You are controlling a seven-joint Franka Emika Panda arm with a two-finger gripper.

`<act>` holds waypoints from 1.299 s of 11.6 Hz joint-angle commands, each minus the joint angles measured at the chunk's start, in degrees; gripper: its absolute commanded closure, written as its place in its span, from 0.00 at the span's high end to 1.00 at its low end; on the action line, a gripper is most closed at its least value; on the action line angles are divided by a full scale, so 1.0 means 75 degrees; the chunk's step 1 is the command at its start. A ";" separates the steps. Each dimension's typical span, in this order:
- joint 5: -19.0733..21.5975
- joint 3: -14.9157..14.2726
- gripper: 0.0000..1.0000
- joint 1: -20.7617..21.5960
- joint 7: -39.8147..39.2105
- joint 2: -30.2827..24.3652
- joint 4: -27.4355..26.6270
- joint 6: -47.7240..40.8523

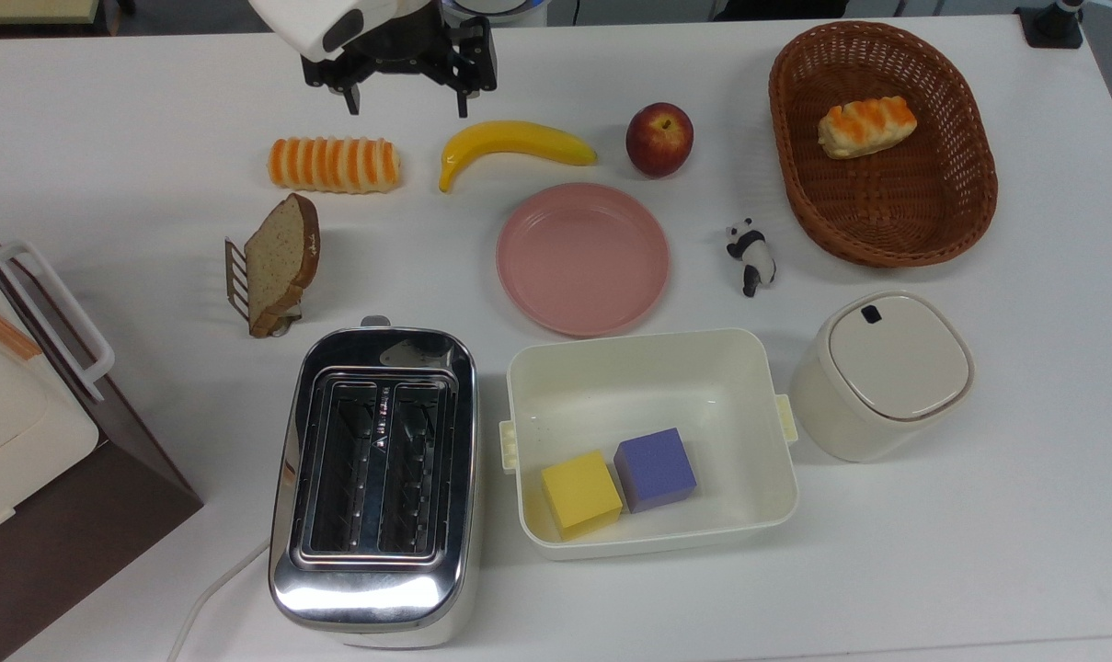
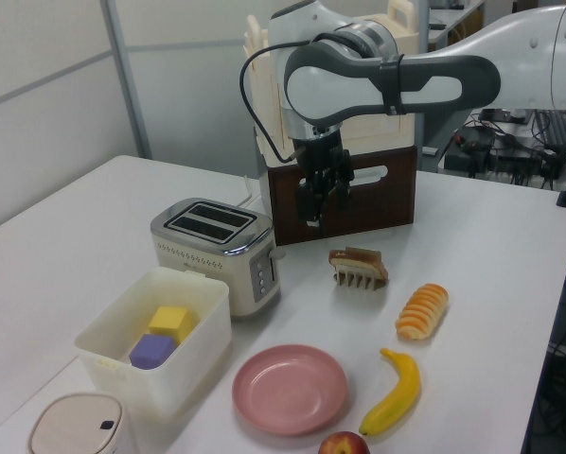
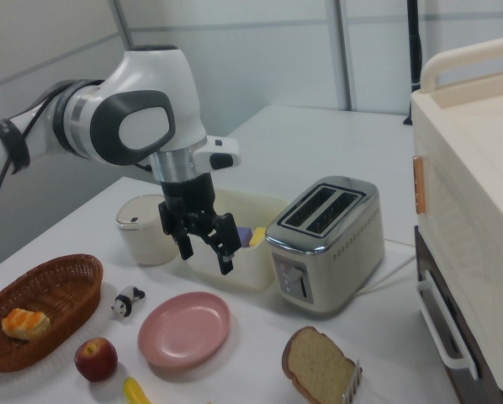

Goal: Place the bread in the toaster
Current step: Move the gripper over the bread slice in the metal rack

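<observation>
The gripper [image 1: 405, 103] is held released and empty above the table [image 1: 979, 515] — at 1 o'clock from the bread [image 1: 280, 257], propped in a rack; the toaster [image 1: 374, 478] lies at 6.

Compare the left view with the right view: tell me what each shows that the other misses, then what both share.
Left view alone: the striped roll on the table and the whole banana.

Right view alone: the wicker basket holding a second striped roll, and the panda figure.

Both: the open claw above the table, the toaster, the bread in its rack, the pink plate, the apple, and the yellow block and purple block in the white bin.
</observation>
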 commanded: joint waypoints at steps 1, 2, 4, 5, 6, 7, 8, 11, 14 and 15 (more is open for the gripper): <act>0.0062 -0.0059 1.00 -0.0009 -0.0003 -0.0146 -0.0107 0.0260; -0.0020 -0.0071 1.00 -0.0067 -0.0085 -0.0146 -0.0107 0.0354; -0.0453 -0.0059 1.00 -0.0056 -0.0191 -0.0018 -0.0200 0.0904; -0.0489 -0.0059 1.00 -0.0091 -0.0226 0.0146 -0.0189 0.1021; -0.0513 -0.0059 1.00 -0.0300 -0.0389 0.0228 -0.0200 0.1313; -0.0617 -0.0059 1.00 -0.0488 -0.0738 0.0322 -0.0259 0.1478; -0.0908 -0.0059 1.00 -0.0513 -0.0939 0.0555 -0.0259 0.1538; -0.1554 -0.0071 0.96 -0.0501 -0.0976 0.1024 -0.0329 0.1795; -0.2058 -0.0071 0.93 -0.0385 -0.0918 0.1155 -0.0773 0.1959; -0.2129 -0.0071 0.93 -0.0303 -0.0895 0.1190 -0.0914 0.2064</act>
